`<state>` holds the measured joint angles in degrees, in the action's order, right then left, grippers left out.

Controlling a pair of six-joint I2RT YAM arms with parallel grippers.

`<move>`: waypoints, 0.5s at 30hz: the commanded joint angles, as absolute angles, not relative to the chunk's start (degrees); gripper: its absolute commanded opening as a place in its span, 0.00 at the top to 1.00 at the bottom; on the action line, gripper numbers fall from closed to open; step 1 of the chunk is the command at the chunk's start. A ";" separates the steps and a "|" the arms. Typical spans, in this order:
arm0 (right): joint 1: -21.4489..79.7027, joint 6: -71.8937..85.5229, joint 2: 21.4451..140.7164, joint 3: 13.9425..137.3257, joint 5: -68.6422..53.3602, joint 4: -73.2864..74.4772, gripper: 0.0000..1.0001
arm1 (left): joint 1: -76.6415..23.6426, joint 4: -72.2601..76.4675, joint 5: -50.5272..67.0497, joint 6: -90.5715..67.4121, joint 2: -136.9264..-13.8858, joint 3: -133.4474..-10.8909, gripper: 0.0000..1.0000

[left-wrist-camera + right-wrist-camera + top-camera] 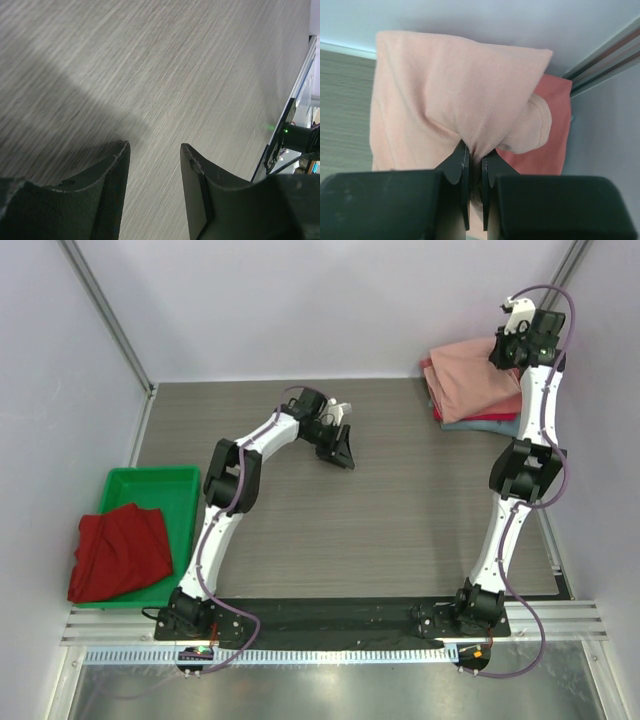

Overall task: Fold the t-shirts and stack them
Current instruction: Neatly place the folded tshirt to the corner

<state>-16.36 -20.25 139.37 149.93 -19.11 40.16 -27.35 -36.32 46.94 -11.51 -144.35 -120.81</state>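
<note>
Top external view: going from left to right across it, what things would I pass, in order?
dark red t-shirt → green tray → left gripper → pink t-shirt on top of the folded stack

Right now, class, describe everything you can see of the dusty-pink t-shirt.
The dusty-pink t-shirt looks like soft knit cotton, loosely folded, lying on a coral-red t-shirt at the far right corner of the table. The right gripper pinches a fold at its far right corner, puckering the cloth; a hemmed sleeve bulges beside it.
</note>
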 commanded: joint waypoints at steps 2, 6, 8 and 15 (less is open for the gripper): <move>-17.31 -20.13 142.47 153.37 -15.65 31.12 0.99 | -27.86 -37.88 45.53 -10.02 -141.07 -120.23 0.53; -18.10 -19.34 144.93 153.89 -13.19 28.13 0.99 | -27.86 -38.67 44.56 -9.05 -140.54 -119.97 0.53; -18.54 -19.34 146.16 154.60 -12.40 27.51 0.99 | -27.95 -38.93 44.39 -8.79 -140.27 -119.53 0.53; -20.47 -17.84 147.22 155.74 -9.76 25.93 0.99 | -28.21 -39.55 43.94 -8.00 -139.83 -119.09 0.53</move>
<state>-18.72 -18.81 149.29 151.50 -13.02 31.64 -27.88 -37.87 45.69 -9.76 -143.17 -119.72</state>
